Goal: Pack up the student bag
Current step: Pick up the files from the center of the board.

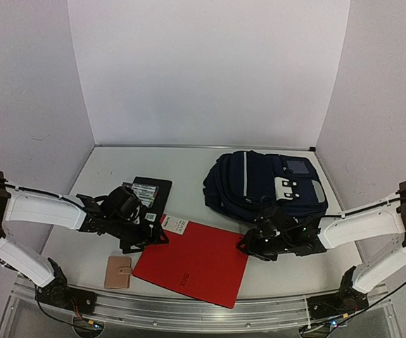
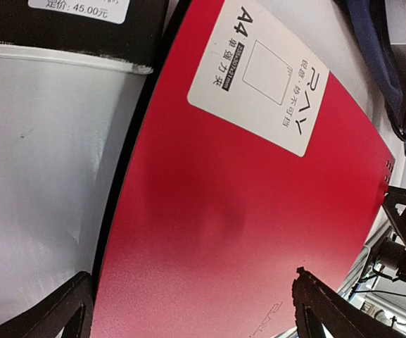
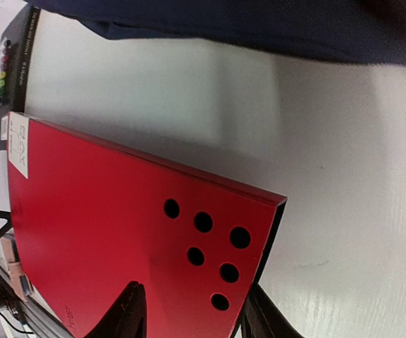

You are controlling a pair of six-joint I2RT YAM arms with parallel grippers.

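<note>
Flanking red folder (image 1: 195, 264): student bag (image 1: 245, 183), black book (image 1: 153, 191), tan wallet (image 1: 118, 272) | left pincer (image 2: 192, 282), right pincer (image 3: 193, 289) both apart

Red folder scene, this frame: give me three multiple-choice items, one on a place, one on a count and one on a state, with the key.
1. Where does the tan wallet lie?
A) just left of the red folder
B) on top of that folder
C) on the black book

2. How many round holes does the right wrist view show in the folder's corner?
A) two
B) ten
C) six

3. How is the left claw?
A) shut on the wallet
B) open above the folder
C) shut on the black book

Key:
1 A, the top view shows the wallet beside the folder's left corner.
2 C, six dark holes can be counted there.
3 B, its fingers stand wide apart with the red cover between them.
</note>
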